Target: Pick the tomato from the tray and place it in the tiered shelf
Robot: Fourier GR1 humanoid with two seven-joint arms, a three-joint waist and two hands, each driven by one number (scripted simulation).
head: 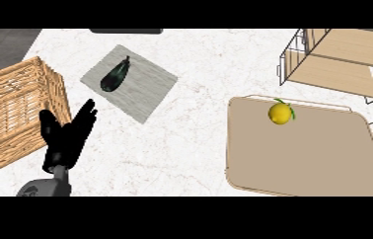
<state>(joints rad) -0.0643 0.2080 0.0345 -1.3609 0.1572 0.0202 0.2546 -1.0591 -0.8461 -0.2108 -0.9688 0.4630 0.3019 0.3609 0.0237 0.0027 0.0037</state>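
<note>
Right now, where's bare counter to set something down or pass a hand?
Bare white marble counter lies between the grey mat holding the dark eggplant and the beige tray. The tray is mostly bare below the yellow tomato. It's crowded left: the wicker basket and open black left hand.

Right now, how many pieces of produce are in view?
2. A yellow tomato lies on the tray, near its far edge; an eggplant lies on the grey mat. The basket's inside is partly hidden.

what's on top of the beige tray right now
A single yellow tomato with a green stem lies on the tray, near its far edge. The rest of the tray's surface shows bare. Nothing covers it, so nothing there is hidden.
</note>
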